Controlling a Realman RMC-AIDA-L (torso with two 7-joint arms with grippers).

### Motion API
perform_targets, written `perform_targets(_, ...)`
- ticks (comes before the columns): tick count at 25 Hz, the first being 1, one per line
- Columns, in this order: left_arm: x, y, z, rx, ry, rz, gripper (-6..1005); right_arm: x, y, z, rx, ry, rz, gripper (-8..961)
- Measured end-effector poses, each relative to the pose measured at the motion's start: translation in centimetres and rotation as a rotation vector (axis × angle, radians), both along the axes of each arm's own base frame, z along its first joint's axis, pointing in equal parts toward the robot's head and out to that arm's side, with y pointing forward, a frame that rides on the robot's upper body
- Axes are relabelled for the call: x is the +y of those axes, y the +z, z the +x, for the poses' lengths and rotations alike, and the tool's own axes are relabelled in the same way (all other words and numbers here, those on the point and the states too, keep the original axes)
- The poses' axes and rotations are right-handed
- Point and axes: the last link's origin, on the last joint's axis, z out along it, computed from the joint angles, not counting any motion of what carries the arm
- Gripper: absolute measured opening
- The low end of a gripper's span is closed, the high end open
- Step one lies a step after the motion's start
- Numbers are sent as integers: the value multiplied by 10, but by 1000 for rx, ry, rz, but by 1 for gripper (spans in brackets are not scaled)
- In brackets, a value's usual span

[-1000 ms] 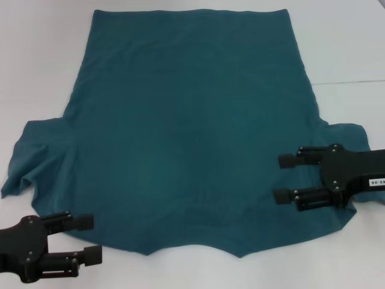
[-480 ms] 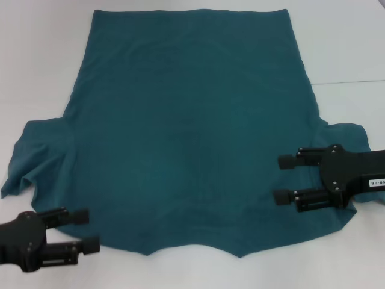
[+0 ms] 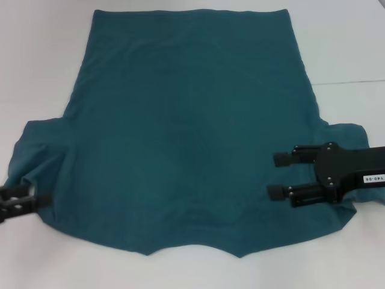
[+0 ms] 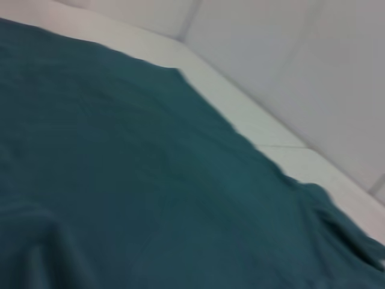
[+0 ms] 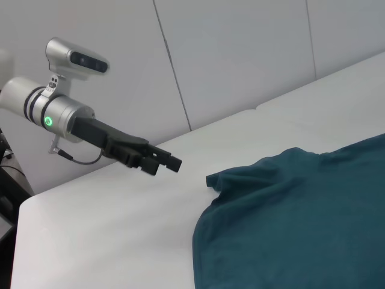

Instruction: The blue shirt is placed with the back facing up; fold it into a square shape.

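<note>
Blue shirt [image 3: 186, 132] flat — left gripper [image 3: 30, 198] perhaps touching

The large dark teal-blue cotton T-shirt [image 3: 186, 132] looks soft, matt, faintly creased cloth. It lies on a smooth matt white counter [image 3: 36, 54]. Both claws, left claw [image 3: 37, 200] and right claw [image 3: 278, 176], appear matt black plastic.

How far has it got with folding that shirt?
Nothing is folded yet: the shirt lies spread flat, both sleeves out. The right gripper hovers open over the shirt near its right sleeve, while the left gripper, also open, is by the left sleeve. Every fold is left to do.
</note>
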Motion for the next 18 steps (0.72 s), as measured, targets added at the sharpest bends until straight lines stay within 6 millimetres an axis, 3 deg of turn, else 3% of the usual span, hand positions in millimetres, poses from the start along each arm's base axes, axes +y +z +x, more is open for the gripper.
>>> perform_targets(6,5,24,-13,69,157,106,873,4,0,-4,-1,7,3,891)
perform_targets(12,17,22,-28,179,280,116,874,8,0,-8,-4,14,9,891)
perform_targets(18,27,16,-29,246,299,155,874,11,0,-12,-6,28,11,890)
